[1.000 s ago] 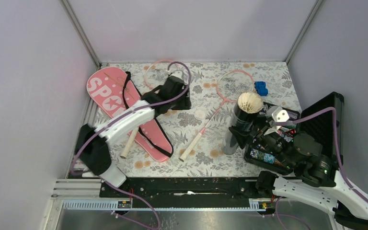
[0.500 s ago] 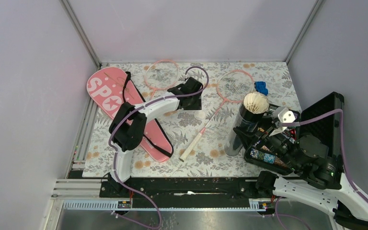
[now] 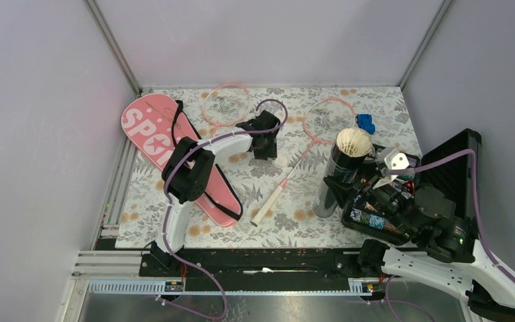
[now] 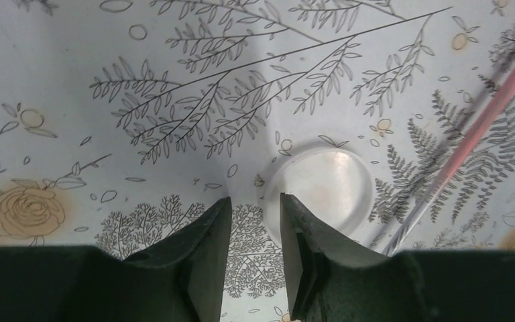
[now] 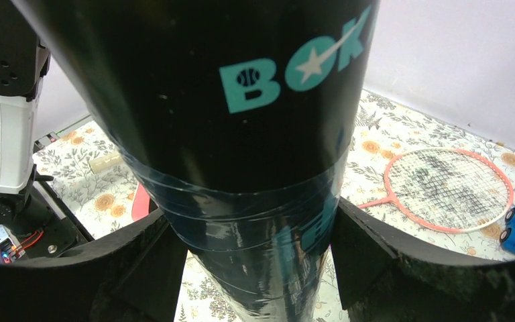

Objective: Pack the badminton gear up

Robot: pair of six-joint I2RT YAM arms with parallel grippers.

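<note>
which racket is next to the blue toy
The right-hand racket, beside the tube: the blue toy sits at its head's right rim. The other racket has its head farther left, near the pink bag.

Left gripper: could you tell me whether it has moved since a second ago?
Yes: the left gripper has shifted right, away from the pink bag, toward the white lid.

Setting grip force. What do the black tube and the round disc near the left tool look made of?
Black tube: rigid, probably cardboard or plastic, glossy black with teal print; a wrinkled, shiny band of clear tape wraps its middle. Round disc: thin translucent whitish plastic, likely a lid, judging by its raised rim and soft glare.
</note>
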